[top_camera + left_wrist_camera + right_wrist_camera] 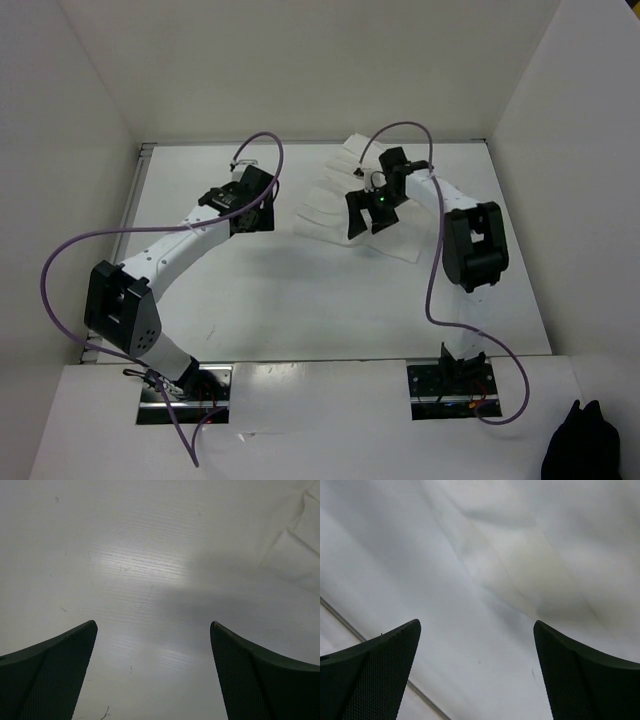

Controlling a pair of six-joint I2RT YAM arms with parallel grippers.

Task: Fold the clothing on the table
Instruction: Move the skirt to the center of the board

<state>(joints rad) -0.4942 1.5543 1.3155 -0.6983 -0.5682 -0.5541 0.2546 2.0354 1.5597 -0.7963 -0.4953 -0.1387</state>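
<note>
White, matte and walled on three sides, the flat counter (250, 310) carries the whole scene. Over it the right gripper (476, 622) hangs just above the small white garment of thin wrinkled fabric (535, 555), its jaws spread wide with nothing between them. That stance reads as lining up a pinch on a crease or edge. Its arm reaches forward from the base, elbow raised, wrist tipped down over the cloth.

The left gripper (153, 625) is equally wide open and empty. It sits over bare counter just left of the garment, whose edge shows in the corner of its view, and is placed, it seems, to take the other side. That arm bows out to the left, forearm angling inward. The garment lies rumpled toward the far right of the counter.
</note>
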